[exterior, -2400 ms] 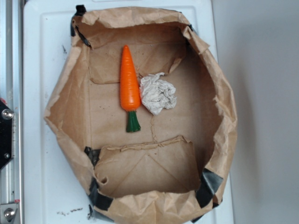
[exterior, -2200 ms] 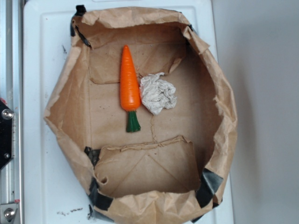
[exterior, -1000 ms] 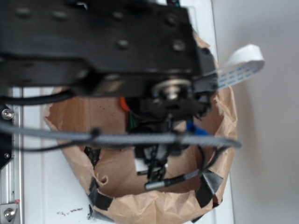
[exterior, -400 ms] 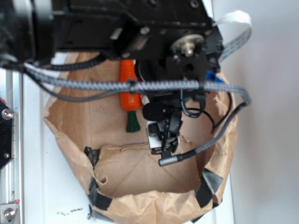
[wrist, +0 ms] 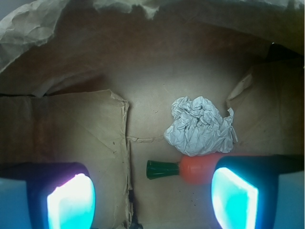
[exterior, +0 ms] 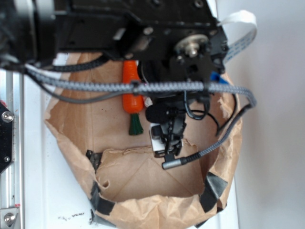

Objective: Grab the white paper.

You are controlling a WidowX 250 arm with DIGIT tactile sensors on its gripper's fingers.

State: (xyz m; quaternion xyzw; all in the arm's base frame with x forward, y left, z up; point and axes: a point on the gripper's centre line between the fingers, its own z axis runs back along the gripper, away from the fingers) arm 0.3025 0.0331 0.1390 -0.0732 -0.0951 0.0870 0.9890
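With gripper (wrist: pixel 152 195) spread wide, empty, above white paper (wrist: pixel 200 126), risks pinching carrot (wrist: pixel 198 169) at paper's 6 o'clock if lowered w/o shifting.

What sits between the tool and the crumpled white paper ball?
Wrist view: the orange carrot lies between the open tool and the crumpled white paper ball.
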